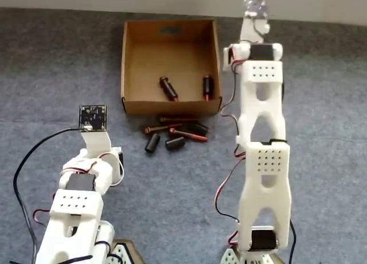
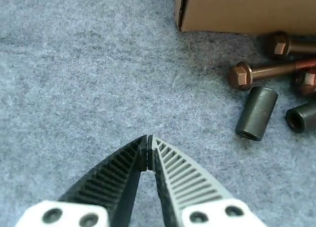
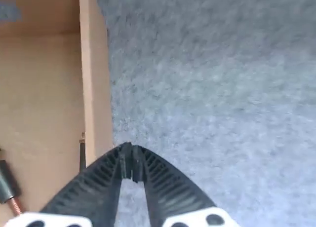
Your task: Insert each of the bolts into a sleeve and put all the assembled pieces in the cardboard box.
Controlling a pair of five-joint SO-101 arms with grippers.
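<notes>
Over on the left, the left gripper [image 2: 149,153] hangs clenched and empty above the carpet [image 2: 74,64], near loose bolts [image 1: 178,130] and sleeves [image 1: 152,142] just before the cardboard box [image 1: 172,107], likely ready to pick. Two assembled pieces [image 1: 168,88] lie inside. The right gripper [image 3: 132,163], clenched and empty, hovers just outside the box's right wall.

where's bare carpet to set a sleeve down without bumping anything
Bare carpet: left of the cardboard box, and between the left arm and right arm. Crowded: bolts and sleeves along the box's front wall.

The bolts [image 2: 276,71] are copper, the sleeves [image 2: 256,112] dark grey, the box [image 2: 247,10] brown.
</notes>
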